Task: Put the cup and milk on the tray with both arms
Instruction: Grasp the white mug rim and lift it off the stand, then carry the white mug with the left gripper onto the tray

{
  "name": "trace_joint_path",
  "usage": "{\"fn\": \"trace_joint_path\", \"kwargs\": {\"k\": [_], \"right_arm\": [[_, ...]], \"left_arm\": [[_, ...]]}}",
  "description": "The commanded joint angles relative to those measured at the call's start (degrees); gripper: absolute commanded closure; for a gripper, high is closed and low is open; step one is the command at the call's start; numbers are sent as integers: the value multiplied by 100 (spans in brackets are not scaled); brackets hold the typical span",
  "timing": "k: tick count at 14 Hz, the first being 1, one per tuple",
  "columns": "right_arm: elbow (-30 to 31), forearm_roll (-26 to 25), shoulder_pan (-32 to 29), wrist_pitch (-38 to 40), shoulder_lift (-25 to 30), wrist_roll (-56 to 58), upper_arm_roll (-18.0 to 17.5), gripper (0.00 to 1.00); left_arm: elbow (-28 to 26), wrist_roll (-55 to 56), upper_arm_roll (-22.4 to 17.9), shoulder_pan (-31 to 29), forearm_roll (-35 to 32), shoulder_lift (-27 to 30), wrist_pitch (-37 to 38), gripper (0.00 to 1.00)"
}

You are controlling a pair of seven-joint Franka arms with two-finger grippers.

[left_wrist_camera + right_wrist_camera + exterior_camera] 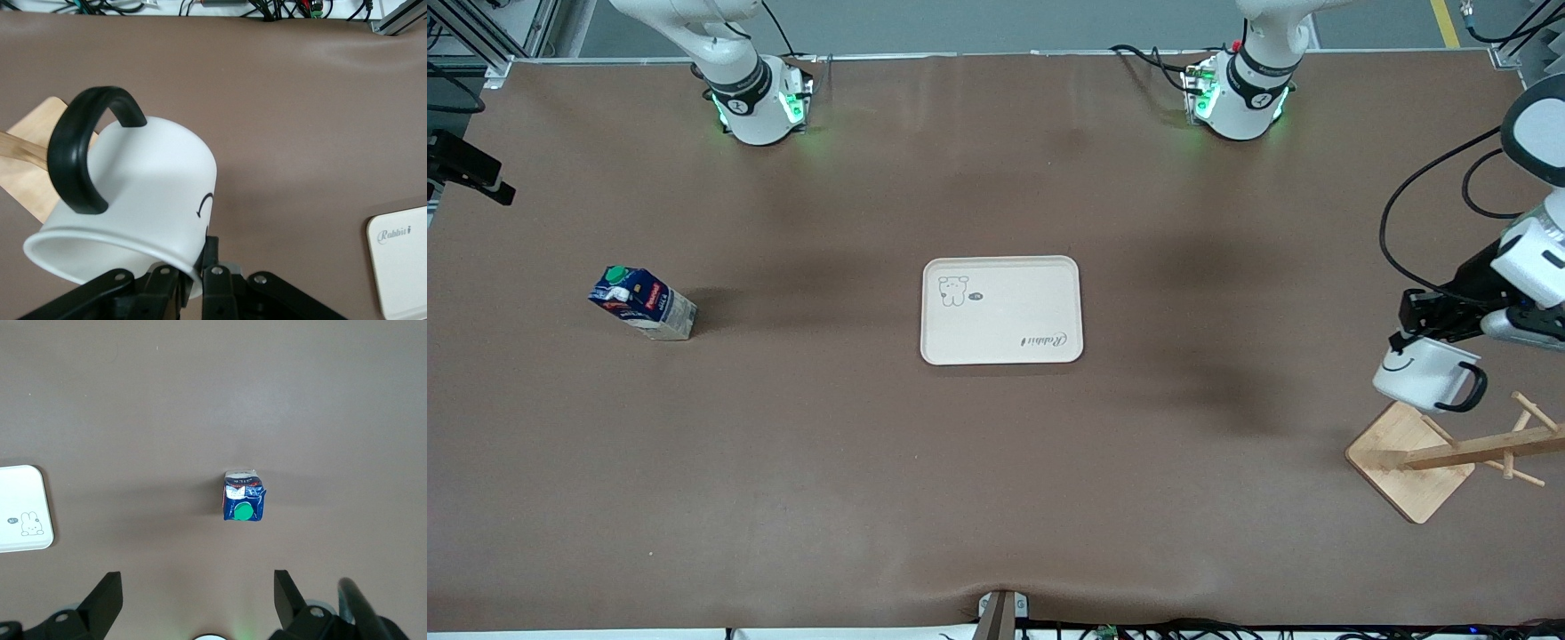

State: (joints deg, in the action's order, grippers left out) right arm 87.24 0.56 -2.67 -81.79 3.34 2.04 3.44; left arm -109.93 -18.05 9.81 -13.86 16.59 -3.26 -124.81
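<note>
Inventory by count. One cup (1421,377), white with a black handle. One milk (643,302) carton, dark blue with a green cap. One tray (1001,310), cream, rectangular. One wooden rack (1449,456) on a square base, with several pegs; their exact number cannot be told. Four robot arms: my right arm and my left arm, and two others at the far edge with green-lit bases. One brown table (996,498).

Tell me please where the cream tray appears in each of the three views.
Front view: the cream tray lies mid-table, nothing on it.
Left wrist view: only a corner with the "Rabbit" lettering shows at the picture's edge.
Right wrist view: a corner with the small animal drawing shows at the edge.
Shared landmark: the brown table cover.
</note>
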Motion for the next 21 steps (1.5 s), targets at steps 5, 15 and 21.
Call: {"fn": "trace_joint_path", "kwargs": {"k": [5,15,21], "right_arm": [[-41,58,-76,76,-70,7,-37,0],[-32,58,-85,85,-114,7,-37,0],[-32,58,-102,85,-114,7,-37,0]], "left_arm": [[217,1970,767,6,-858,-122,316,100],[699,4667,1330,760,-1298,-735,894,100],[1465,6337,1330,1666,-1369,-1632,1178,100]]}}
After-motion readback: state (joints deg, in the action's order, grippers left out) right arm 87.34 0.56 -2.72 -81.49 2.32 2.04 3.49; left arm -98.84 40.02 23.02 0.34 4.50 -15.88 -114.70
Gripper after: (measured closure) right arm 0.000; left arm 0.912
